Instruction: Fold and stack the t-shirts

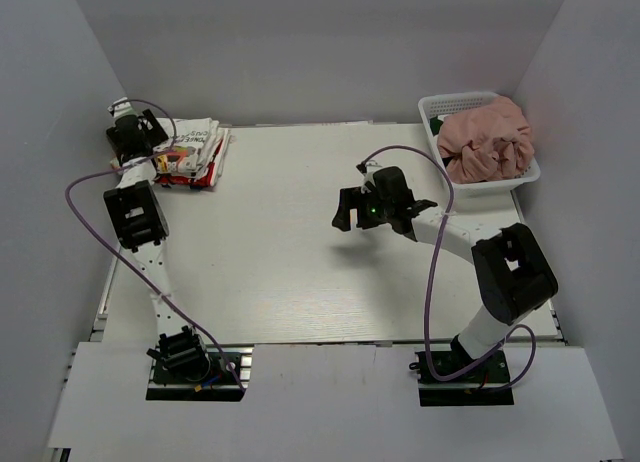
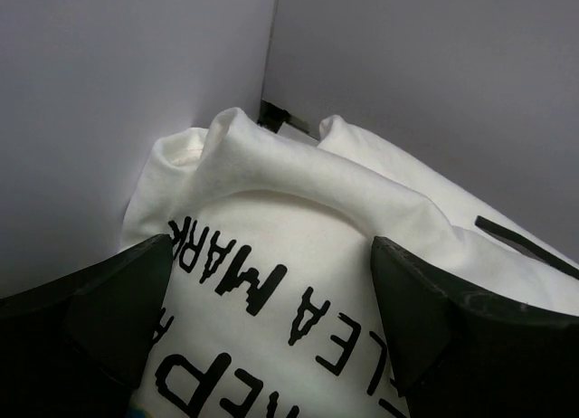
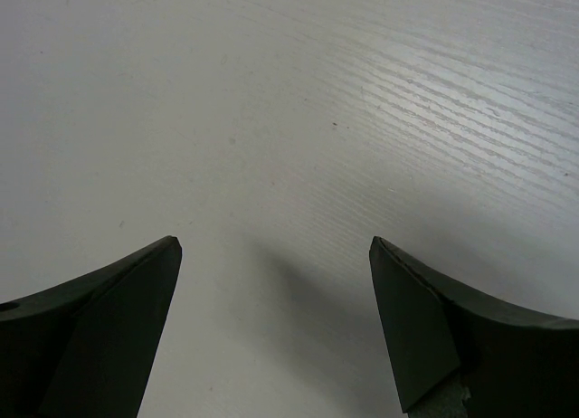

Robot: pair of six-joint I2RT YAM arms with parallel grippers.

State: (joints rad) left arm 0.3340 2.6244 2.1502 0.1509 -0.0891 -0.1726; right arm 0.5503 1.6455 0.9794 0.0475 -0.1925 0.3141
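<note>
Pale worktop [image 1: 300,242] walled in plain grey. Folded t-shirts [image 1: 197,150] stacked at far-left corner under left gripper [image 2: 271,255], jaws spread; pink t-shirt [image 1: 485,137] heaped in basket [image 1: 430,107] far right. Over mid-worktop, right gripper [image 3: 276,246] agape.

The middle of the counter [image 1: 270,262] lay bare between the arms, and the right gripper [image 3: 273,244] hung over it, fingers [image 3: 99,337] spread with nothing between them. The far left corner was tight: the stack [image 1: 197,152] sat close against the walls [image 2: 109,74], the left gripper [image 2: 271,244] spread over its top shirt [image 2: 298,192]. The basket [image 1: 436,106], heaped with a pink shirt [image 1: 485,137], filled the far right corner.
</note>
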